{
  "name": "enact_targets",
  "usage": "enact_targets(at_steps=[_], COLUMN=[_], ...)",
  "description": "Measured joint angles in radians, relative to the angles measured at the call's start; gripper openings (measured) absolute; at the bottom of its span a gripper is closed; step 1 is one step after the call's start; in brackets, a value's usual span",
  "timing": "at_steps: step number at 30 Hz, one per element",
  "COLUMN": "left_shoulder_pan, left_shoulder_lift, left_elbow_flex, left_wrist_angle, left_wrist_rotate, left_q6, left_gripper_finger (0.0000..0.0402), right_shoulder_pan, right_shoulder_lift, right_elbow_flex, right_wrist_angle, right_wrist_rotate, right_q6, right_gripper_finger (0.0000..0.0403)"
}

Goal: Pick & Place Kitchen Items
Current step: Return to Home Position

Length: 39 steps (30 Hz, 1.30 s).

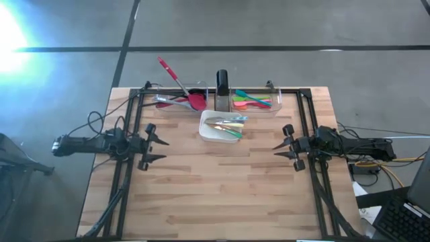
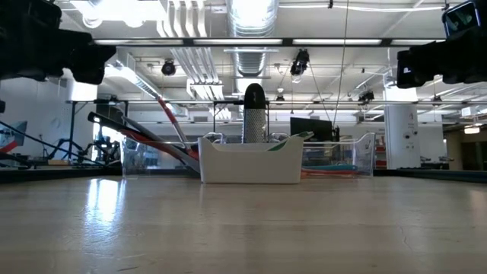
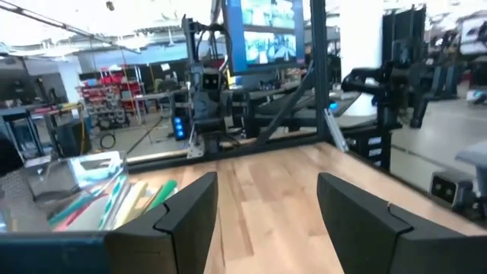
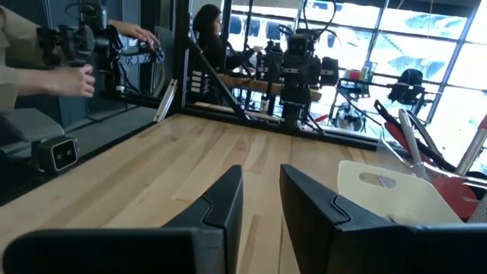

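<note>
The kitchen items lie in three containers at the table's far middle. A red spatula point(image 1: 180, 84) and black spoons lean out of the left clear bin point(image 1: 168, 102), handles over its rim. Coloured silicone spoons point(image 1: 254, 101) lie in the right clear bin point(image 1: 274, 102). Small cutlery point(image 1: 227, 124) lies in the white square dish point(image 1: 209, 133). My left gripper point(image 1: 160, 149) is open and empty at the table's left, pointing right. My right gripper point(image 1: 277, 149) is narrowly open and empty at the table's right, pointing left; its wrist view shows the gap point(image 4: 261, 179).
A dark upright object point(image 1: 222, 84) stands between the two bins. Black frame rails point(image 1: 134, 114) run along the table's left, right and far sides. Bare wood point(image 1: 215, 188) lies between the grippers and the near edge. People point(image 4: 209, 30) show beyond the table.
</note>
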State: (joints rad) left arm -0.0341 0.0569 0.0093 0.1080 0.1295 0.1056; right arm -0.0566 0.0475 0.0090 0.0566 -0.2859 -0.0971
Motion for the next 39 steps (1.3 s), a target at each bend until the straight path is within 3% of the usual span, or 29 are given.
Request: enact_targets(at_steps=[8,30,39], left_shoulder_pan=[0.000,0.000,0.000], left_shoulder_lift=[-0.055,-0.053,-0.053], left_elbow_flex=[-0.001,-0.002,-0.003], left_wrist_angle=[-0.080,-0.065,-0.065], left_wrist_rotate=[-0.026,-0.023,-0.023], left_q6=[-0.006,-0.009,-0.008], left_gripper_finger=[0.0229,0.0229,0.0229], right_shoulder_pan=[0.000,0.000,0.000], right_shoulder_lift=[0.001,0.001,0.001], right_elbow_flex=[0.000,0.000,0.000], right_wrist_angle=[0.000,0.000,0.000], right_wrist_rotate=[0.000,0.000,0.000], right_q6=[0.000,0.000,0.000], right_gripper_finger=[0.0069,0.0094,0.0078])
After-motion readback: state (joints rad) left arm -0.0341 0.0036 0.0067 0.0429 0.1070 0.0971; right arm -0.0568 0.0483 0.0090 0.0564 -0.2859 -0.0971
